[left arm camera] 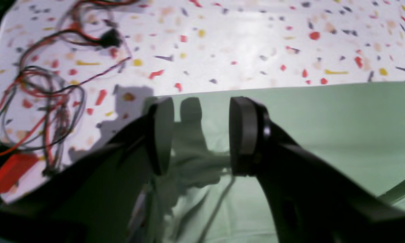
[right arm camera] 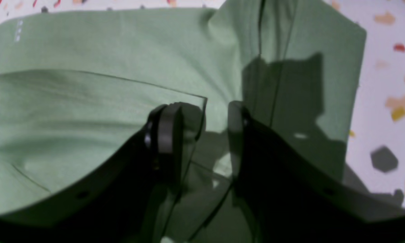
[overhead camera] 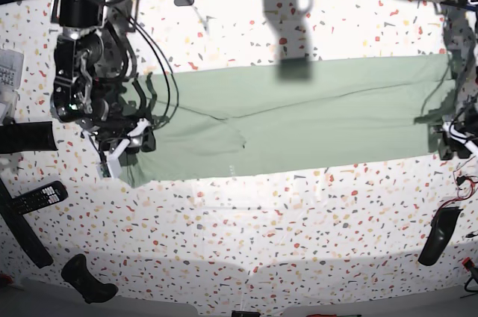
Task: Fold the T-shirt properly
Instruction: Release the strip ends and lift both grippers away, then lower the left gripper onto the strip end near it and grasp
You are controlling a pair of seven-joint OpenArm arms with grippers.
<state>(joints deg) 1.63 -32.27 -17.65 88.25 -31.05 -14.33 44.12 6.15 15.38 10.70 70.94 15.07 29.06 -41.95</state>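
Note:
The pale sage-green T-shirt (overhead camera: 299, 115) lies stretched in a long band across the speckled table (overhead camera: 246, 242). On the left of the base view, my right gripper (overhead camera: 128, 141) is part open over its end. In the right wrist view my right gripper (right arm camera: 200, 128) is above the T-shirt (right arm camera: 87, 50) with nothing between its pads, and a small white mark (right arm camera: 18, 32) shows at far left. My left gripper (overhead camera: 448, 136) is at the opposite end. In the left wrist view my left gripper (left arm camera: 200, 135) is part open above the T-shirt (left arm camera: 324, 128) near the hem edge.
A tangle of red and black cables (left arm camera: 43, 91) and a red block (left arm camera: 9, 170) lie beside the left gripper. Two black remotes (overhead camera: 41, 197) and a black handle (overhead camera: 86, 279) sit at the table's left. A black object (overhead camera: 441, 235) lies at front right.

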